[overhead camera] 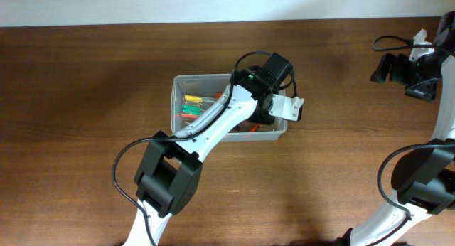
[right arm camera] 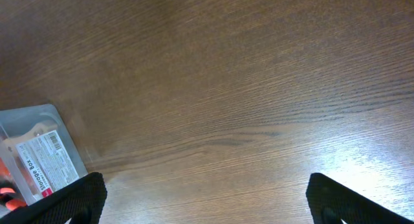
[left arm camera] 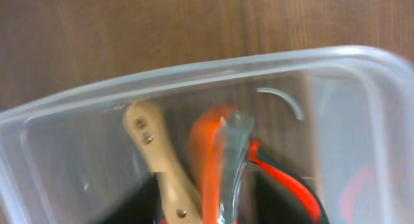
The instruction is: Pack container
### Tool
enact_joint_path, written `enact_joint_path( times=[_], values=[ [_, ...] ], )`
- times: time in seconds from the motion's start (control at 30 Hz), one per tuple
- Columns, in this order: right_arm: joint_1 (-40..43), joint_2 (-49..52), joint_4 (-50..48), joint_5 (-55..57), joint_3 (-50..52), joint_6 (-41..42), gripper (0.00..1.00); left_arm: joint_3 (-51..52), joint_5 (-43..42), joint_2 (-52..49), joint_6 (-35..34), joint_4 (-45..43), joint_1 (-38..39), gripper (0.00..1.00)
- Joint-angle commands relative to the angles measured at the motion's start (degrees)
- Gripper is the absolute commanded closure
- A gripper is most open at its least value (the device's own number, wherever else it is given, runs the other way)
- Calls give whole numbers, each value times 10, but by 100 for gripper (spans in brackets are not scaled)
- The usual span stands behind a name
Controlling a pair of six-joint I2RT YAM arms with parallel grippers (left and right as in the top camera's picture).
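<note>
The clear plastic container [overhead camera: 186,79] sits mid-table. In it lies a small case of red, green and yellow screwdrivers [overhead camera: 193,105]. My left gripper [overhead camera: 264,116] reaches into the container's right half. The left wrist view shows the container's rim [left arm camera: 194,72] and, inside it, a wooden-handled tool [left arm camera: 155,153], an orange tool in clear wrap [left arm camera: 210,159] and red-and-black handles [left arm camera: 284,179]. My left fingers are not clearly visible among them. My right gripper [overhead camera: 384,67] is open and empty over bare table at the far right [right arm camera: 207,198]. A corner of the container with a white label [right arm camera: 39,153] shows there.
The brown wooden table [overhead camera: 85,97] surrounds the container. My left arm [overhead camera: 213,125] crosses over the container's front wall. A black cable [overhead camera: 391,41] loops near my right arm at the far right edge.
</note>
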State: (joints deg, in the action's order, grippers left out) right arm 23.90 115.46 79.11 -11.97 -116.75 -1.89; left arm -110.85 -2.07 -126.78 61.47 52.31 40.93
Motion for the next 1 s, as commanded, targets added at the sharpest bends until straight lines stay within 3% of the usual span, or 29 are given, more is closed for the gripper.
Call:
enact_joint_path(
  times=[0.0, 0.07, 0.17, 0.3, 0.4, 0.53, 0.7, 0.97],
  values=[
    [-3, 1, -1, -5, 1, 1, 1, -24, 74, 8, -91, -6, -1, 1],
    [-3, 1, -1, -5, 1, 1, 1, -65, 112, 16, -157, 9, -2, 1],
    [-3, 1, -1, -5, 1, 1, 1, -135, 120, 42, -190, 57, -7, 1],
    [-3, 1, -1, -5, 1, 1, 1, -236, 176, 89, -308, 123, -46, 1],
    [-3, 1, -1, -5, 1, 1, 1, -276, 184, 122, -384, 181, -106, 1],
    [-3, 1, -1, -5, 1, 1, 1, -281, 184, 158, -507, 250, -249, 1],
    [-3, 1, -1, -5, 1, 1, 1, -280, 165, 156, -518, 299, -399, 1],
    [-37, -25, 0, -4, 1, 1, 1, -280, 165, 156, -518, 307, -499, 1]
  ],
)
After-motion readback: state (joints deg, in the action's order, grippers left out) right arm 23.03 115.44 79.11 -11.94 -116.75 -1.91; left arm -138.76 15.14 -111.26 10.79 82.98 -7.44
